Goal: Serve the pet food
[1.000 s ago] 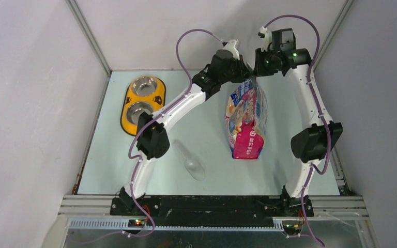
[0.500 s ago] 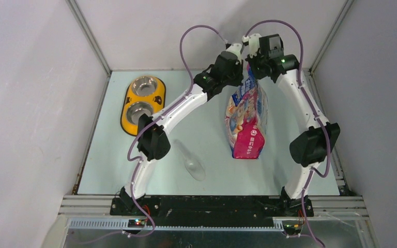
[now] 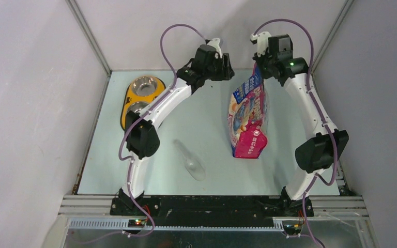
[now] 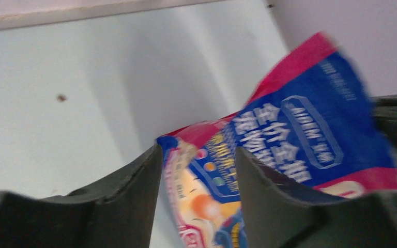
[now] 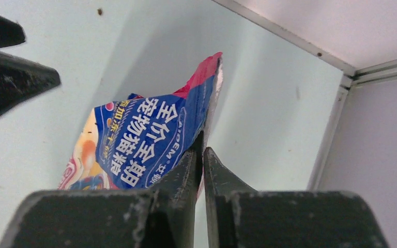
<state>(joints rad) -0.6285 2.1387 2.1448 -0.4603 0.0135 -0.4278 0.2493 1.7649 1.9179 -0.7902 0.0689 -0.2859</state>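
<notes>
Since no kibble shows in the open, the pet food is judged to sit inside the bag (image 3: 248,116), which is just right of the middle of the counter (image 3: 108,155). The bag's pink base rests on the surface and its top is lifted toward the far edge. The right gripper (image 5: 202,151) holds it that way, fingers pressed together on the bag's top edge, probably so the contents settle low. The left gripper (image 4: 197,150) hangs just beside that top, fingers spread and touching nothing, likely placed to take the opposite lip and pull the mouth open.

The clear scoop (image 3: 191,161) lies alone near the near edge, between the arms. The yellow double bowl (image 3: 137,96) sits by the far left corner, both cups bare, and the left arm's forearm crosses its right side.
</notes>
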